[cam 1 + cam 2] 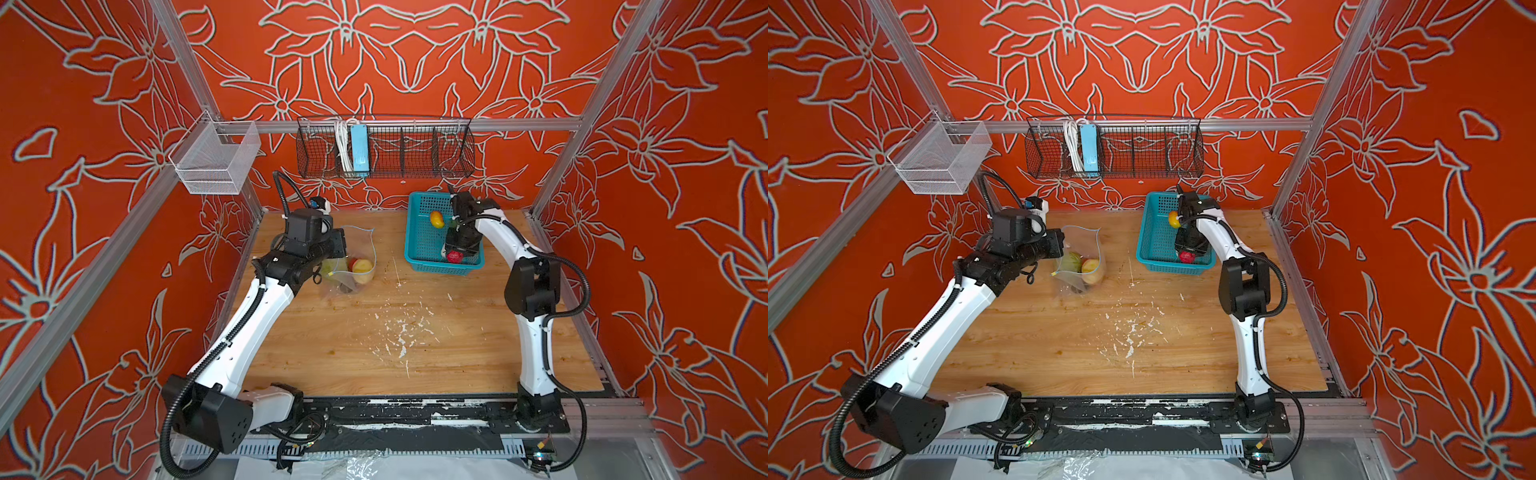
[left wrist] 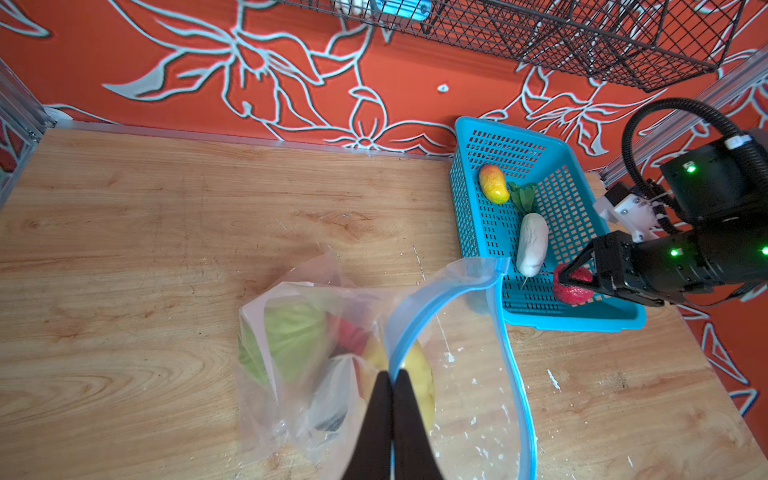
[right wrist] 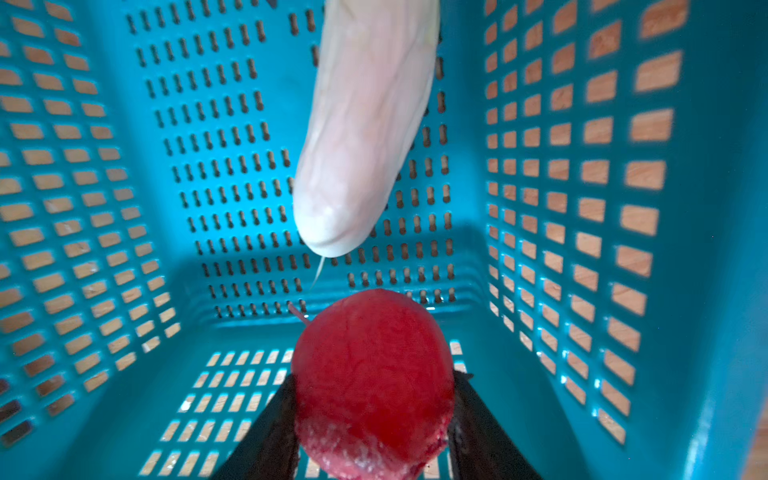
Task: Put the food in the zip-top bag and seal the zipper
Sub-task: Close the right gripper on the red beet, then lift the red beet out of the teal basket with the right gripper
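Note:
The clear zip-top bag (image 2: 291, 399) lies on the wooden table to the left. Its mouth is held up and open by my left gripper (image 2: 391, 374), which is shut on the blue zipper (image 2: 515, 374) edge. Inside the bag are a green cabbage (image 2: 291, 336), a red piece and a yellow fruit (image 2: 419, 374). My right gripper (image 3: 374, 386) is down in the teal basket (image 2: 469, 199), shut on a red radish (image 3: 374, 365) near its front wall. A white radish (image 2: 532, 243), a green leaf (image 2: 524, 197) and a mango (image 2: 493, 184) also lie in the basket.
A black wire basket (image 1: 415, 153) holding a light-blue power strip (image 1: 359, 151) hangs on the back wall. A white mesh basket (image 1: 216, 160) hangs on the frame at the left. White flecks (image 1: 395, 336) mark the middle of the table.

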You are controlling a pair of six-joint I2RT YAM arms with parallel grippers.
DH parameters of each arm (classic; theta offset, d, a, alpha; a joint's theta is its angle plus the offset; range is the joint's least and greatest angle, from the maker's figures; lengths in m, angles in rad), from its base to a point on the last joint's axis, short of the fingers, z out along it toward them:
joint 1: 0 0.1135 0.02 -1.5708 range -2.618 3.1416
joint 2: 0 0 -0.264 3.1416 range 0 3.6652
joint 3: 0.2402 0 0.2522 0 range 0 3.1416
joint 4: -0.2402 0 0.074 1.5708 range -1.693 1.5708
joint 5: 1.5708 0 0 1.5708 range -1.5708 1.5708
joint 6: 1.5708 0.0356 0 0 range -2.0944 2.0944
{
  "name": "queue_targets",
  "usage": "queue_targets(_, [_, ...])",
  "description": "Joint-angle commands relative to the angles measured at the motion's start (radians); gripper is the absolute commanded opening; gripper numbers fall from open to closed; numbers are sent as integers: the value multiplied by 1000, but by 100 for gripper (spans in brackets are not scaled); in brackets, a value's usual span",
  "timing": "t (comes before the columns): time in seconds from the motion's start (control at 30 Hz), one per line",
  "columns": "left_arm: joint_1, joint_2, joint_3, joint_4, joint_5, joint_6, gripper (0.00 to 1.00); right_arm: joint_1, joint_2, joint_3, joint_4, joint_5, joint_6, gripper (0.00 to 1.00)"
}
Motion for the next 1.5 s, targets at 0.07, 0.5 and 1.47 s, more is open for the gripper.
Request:
queue_targets(0.07, [4,-25,-17,26,1,-12,0,2,-68,-45,60,-46,36,43])
queue_targets(0.5, [4,-12,-21,32,4,-20,0,2,-82,-49,123,-134,64,42])
queue_targets(1.47, [4,-10,-17,27,16,-15,0,74,-300,-86,206,-184,114,42])
